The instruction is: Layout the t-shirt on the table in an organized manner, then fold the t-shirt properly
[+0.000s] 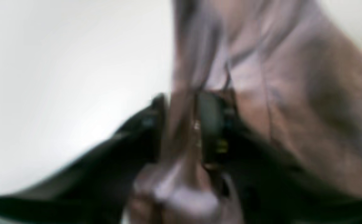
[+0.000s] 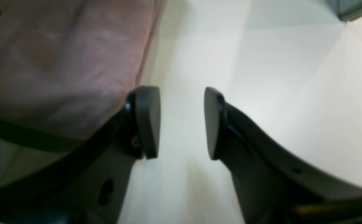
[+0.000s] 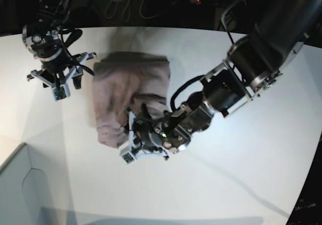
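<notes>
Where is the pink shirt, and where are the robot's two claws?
t-shirt (image 3: pixel 118 86), base view, on its flat upper part.
left gripper (image 3: pixel 137 134), base view, between its fingertips, at the shirt's lower edge.
right gripper (image 2: pixel 182 123), right wrist view, in the gap between its fingertips.

The left wrist view is heavily blurred, the shirt (image 1: pixel 262 93) smeared into streaks. The right wrist view is soft, with a diffuse sheen on the table (image 2: pixel 277 77). The base view is sharper, lit brightly from above, bowed at the edges, with soft shadows under the arms.
</notes>
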